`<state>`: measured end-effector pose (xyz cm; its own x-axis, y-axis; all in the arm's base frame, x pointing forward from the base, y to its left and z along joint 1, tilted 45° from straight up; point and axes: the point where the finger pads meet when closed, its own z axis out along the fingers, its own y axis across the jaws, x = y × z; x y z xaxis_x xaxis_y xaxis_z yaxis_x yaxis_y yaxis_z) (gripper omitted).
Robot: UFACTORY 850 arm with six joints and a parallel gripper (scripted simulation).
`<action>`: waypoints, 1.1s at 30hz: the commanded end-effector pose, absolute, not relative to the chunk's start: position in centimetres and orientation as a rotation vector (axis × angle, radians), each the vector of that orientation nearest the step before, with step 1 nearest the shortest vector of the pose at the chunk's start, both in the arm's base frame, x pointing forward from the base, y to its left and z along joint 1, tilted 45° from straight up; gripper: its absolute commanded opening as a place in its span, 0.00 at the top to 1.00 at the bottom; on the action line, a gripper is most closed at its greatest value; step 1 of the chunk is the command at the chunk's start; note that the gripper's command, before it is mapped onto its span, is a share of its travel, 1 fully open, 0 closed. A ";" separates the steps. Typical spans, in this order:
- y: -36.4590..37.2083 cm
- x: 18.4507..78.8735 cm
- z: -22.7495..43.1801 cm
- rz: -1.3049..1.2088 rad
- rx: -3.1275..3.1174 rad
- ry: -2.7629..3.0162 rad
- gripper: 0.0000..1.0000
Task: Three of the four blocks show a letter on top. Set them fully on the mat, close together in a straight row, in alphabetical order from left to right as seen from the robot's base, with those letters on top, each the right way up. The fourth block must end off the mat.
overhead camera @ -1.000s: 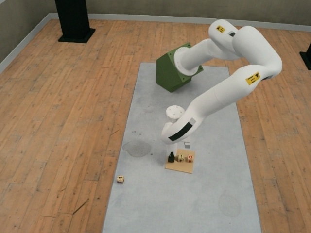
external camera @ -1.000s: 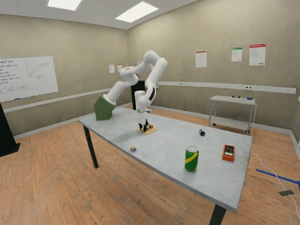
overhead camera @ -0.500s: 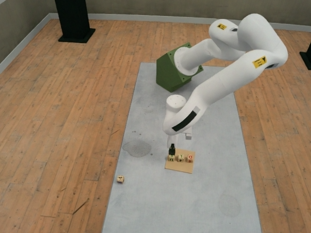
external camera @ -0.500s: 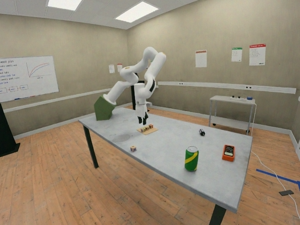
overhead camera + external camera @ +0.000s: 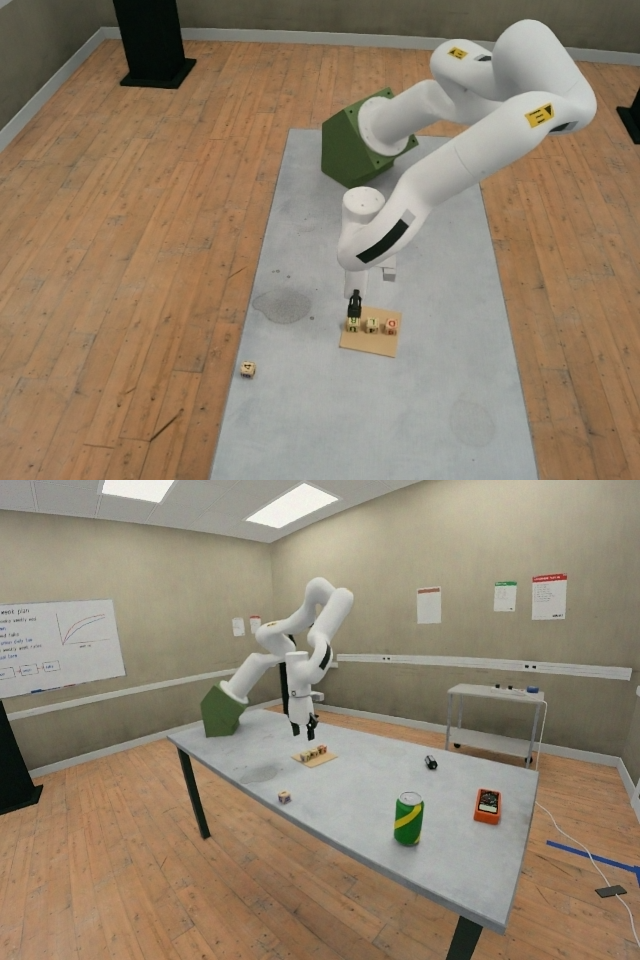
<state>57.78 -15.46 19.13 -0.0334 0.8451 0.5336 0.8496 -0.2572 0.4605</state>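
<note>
Three lettered wooden blocks stand in a close row on the tan mat [image 5: 370,341]: a green-lettered block [image 5: 353,323] at the left, a yellow-lettered block [image 5: 371,324] in the middle, a red-lettered block [image 5: 391,326] at the right. The row also shows in the exterior view [image 5: 313,753]. My gripper [image 5: 354,305] [image 5: 303,730] hangs open and empty above the green-lettered block, clear of it. The fourth block [image 5: 248,369] [image 5: 283,796] lies off the mat near the table's left edge.
A green and yellow can [image 5: 408,818], an orange device [image 5: 487,805] and a small dark object [image 5: 431,761] stand further along the table. The green robot base [image 5: 356,142] is at the table's far end. A dark stain [image 5: 282,305] lies left of the mat.
</note>
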 end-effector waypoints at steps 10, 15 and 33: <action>-15.5 57.8 19.2 -1.197 -2.181 -1.912 0.00; -15.5 57.8 19.2 -1.197 -2.181 -1.912 0.00; -18.0 55.1 22.9 -1.197 -2.181 -1.912 0.00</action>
